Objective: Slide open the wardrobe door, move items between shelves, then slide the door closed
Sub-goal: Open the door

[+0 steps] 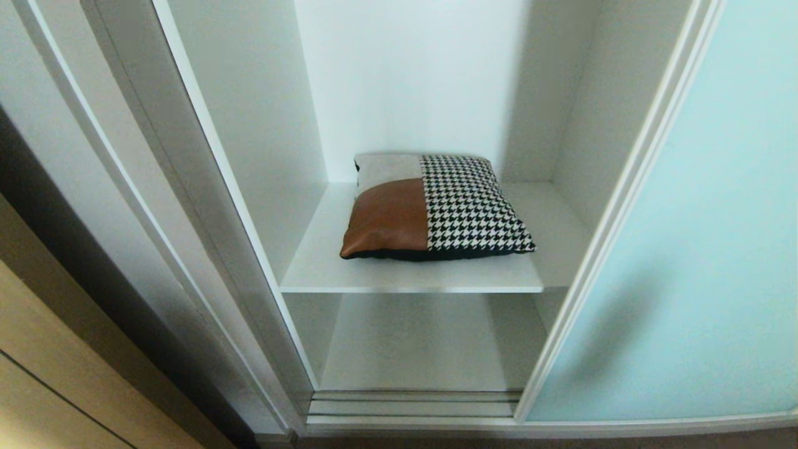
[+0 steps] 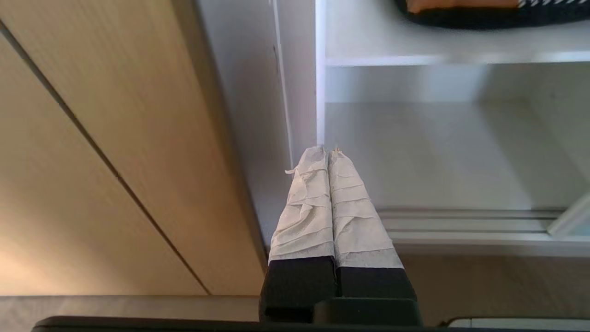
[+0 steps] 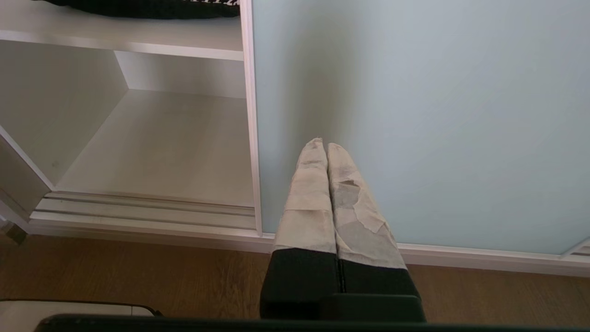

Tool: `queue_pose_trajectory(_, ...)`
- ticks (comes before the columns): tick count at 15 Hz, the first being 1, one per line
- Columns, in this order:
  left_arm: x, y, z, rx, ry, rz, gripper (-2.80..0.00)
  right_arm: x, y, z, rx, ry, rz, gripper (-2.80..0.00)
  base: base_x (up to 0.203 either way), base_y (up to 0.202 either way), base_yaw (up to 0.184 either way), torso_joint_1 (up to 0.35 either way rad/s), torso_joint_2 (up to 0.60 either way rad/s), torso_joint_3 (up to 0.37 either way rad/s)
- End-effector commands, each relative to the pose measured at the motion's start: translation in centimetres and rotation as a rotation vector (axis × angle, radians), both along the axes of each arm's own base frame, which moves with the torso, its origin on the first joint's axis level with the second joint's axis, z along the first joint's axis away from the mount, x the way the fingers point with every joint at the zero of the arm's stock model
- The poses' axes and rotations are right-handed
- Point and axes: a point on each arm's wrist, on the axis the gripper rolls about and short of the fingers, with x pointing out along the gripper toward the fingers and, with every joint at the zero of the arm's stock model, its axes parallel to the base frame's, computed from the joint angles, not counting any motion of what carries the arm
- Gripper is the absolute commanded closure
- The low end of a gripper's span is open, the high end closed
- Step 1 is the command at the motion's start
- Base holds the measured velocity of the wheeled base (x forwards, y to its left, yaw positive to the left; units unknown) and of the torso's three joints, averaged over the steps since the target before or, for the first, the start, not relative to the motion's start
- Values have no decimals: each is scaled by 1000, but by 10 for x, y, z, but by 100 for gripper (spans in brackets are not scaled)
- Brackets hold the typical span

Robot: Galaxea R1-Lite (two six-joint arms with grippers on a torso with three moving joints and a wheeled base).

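White wardrobe walls fill the head view; the cushion [image 1: 436, 206] lies flat on the upper shelf [image 1: 324, 271], with the door [image 1: 698, 249] slid to the right. Left wrist view: left claw [image 2: 328, 151] pressed together, empty, near the bottom shelf [image 2: 438, 152]. Right wrist view: right claw [image 3: 321, 146] together, empty, before the door.

Left gripper [image 2: 328, 150] and right gripper [image 3: 321, 144], each seen only from its own wrist camera: both sets of tape-wrapped fingers [image 2: 306, 207] pressed together along their full length, holding nothing, black finger bases side by side; neither arm appears in the head view.
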Motion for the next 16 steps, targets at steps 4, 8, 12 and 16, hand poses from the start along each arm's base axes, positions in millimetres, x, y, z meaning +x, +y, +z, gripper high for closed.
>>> queue_pose_trajectory(4, 1, 0, -3, -25, 11, 0, 0, 0, 0, 0, -1, -1, 1, 0, 0, 0, 0, 0, 0, 0)
queue_pose_trajectory(8, 1, 0, -3, -25, 11, 0, 0, 0, 0, 0, -1, -1, 1, 0, 0, 0, 0, 0, 0, 0)
queue_pose_trajectory(12, 1, 0, -3, -27, 11, 0, 0, 0, 0, 0, -5, 1, 4, 0, 0, 0, 0, 0, 0, 0)
queue_pose_trajectory(16, 1, 0, -3, -27, 11, 0, 0, 0, 0, -1, 13, 3, -1, 0, 0, 0, 0, 0, 0, 0)
